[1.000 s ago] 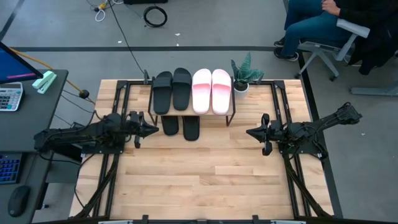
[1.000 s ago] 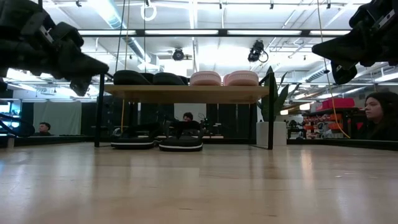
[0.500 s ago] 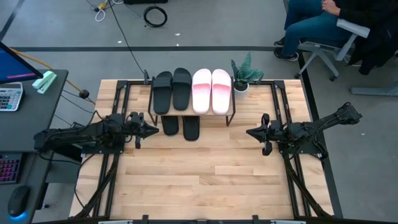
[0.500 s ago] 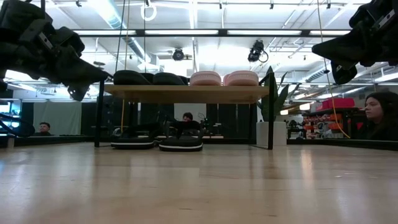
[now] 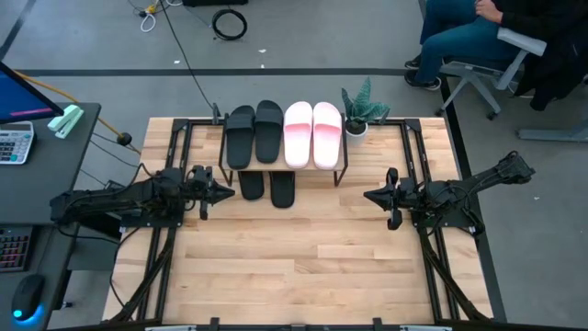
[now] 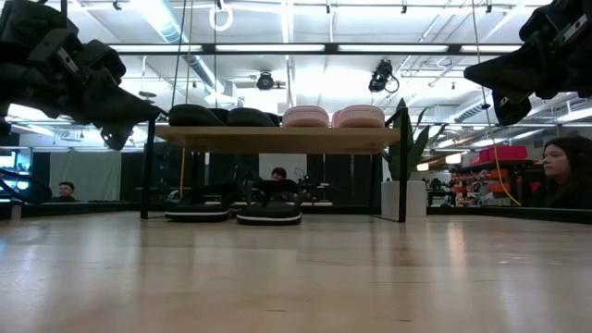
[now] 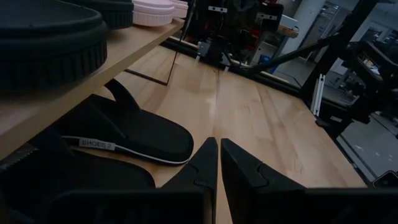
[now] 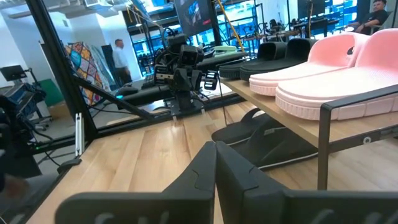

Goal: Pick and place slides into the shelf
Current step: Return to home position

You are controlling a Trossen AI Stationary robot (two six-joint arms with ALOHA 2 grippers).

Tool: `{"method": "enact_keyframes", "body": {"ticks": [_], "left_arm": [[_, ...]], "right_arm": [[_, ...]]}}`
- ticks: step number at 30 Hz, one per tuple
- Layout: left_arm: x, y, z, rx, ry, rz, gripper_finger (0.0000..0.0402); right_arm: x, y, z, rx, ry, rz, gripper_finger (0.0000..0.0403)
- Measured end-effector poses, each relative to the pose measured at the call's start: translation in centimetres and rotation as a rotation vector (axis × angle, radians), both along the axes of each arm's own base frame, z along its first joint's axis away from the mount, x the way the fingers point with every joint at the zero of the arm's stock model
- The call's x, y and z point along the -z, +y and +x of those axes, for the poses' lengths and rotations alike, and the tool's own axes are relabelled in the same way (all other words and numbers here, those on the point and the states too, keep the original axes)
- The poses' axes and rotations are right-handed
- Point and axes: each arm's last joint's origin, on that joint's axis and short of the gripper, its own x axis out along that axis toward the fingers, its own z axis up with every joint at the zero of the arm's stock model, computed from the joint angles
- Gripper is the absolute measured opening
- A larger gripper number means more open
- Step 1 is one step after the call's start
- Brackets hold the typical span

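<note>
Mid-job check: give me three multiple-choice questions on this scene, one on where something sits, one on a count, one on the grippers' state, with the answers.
1. Relative to the shelf, where do the thin black flip-flops lie?
A. On its plank
B. On the table beneath it
C. At the table's near edge

2. How many slides rest on the plank?
A. Two
B. Four
C. Six

3. How are the left gripper and right gripper set?
A. Both shut, empty
B. Left shut on a flip-flop
C. Right open around a slide

Answers:
1 B, the low view shows them on the table between the shelf's legs.
2 B, two black slides and two pink slides sit side by side in the high view.
3 A, each wrist view shows the fingers together with nothing between them.
</note>
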Motion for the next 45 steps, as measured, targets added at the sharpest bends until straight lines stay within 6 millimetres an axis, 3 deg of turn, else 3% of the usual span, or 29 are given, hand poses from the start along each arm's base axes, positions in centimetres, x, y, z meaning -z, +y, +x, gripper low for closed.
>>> {"method": "enact_keyframes", "body": {"ticks": [10, 45], "left_arm": [[0.02, 0.00, 0.00, 0.000, 0.001, 0.000, 0.0036], [0.04, 0.00, 0.00, 0.001, 0.002, -0.001, 0.0024]], "right_arm": [[0.00, 0.00, 0.00, 0.000, 0.000, 0.000, 0.0010], [0.00, 0.00, 0.00, 0.000, 0.000, 0.000, 0.0010]]}}
